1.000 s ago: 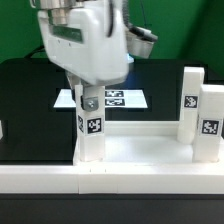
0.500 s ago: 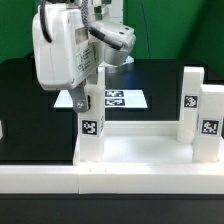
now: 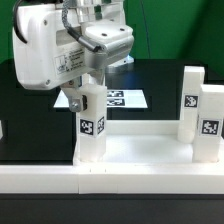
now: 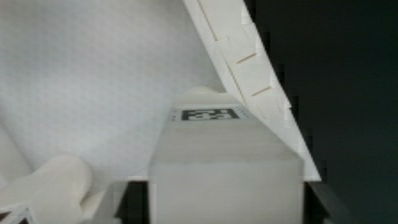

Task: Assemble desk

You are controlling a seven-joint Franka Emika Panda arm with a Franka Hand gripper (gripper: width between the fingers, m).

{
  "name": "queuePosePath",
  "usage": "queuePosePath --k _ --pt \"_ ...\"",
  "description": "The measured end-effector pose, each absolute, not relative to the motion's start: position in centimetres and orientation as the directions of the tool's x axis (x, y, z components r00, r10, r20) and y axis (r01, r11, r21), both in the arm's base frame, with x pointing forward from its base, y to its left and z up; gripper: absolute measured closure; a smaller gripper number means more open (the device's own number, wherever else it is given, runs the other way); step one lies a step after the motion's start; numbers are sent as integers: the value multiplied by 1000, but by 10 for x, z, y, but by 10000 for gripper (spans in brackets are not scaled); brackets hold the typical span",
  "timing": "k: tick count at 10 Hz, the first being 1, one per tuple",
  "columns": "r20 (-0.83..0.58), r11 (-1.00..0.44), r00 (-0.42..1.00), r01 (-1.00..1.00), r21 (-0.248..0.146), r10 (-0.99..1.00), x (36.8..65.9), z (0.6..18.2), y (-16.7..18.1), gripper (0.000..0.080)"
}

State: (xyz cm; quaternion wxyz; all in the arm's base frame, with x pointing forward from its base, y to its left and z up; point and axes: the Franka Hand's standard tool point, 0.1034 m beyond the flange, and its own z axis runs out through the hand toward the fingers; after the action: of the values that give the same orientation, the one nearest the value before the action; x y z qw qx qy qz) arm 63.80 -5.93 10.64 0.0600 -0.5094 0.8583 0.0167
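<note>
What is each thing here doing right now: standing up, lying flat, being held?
Tabletop: lying flat with its rim upward.
Near leg: upright in a corner.
Gripper: closed on the near leg's top.
Three other legs: upright, untouched.
Marker board: flat on the table.

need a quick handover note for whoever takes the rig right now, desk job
Hand: closed on the top of the leg at the exterior view's left, which stands in a corner of the tabletop.
Two more legs stand upright at the right corners.
The marker board lies behind.
Done: three legs standing in place.
Left: I can't tell whether this leg is fully seated; a fourth leg stands behind it.
</note>
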Motion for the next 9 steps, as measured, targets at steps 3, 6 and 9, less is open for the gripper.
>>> queuePosePath --k 3,6,9 --pt "-104 231 -224 -971 -61 -969 637 105 -60 317" --pt "-78 -112 120 -990 -90 -990 637 105 -59 160" --pt "-56 -331 338 -938 -105 -940 637 105 -59 153"
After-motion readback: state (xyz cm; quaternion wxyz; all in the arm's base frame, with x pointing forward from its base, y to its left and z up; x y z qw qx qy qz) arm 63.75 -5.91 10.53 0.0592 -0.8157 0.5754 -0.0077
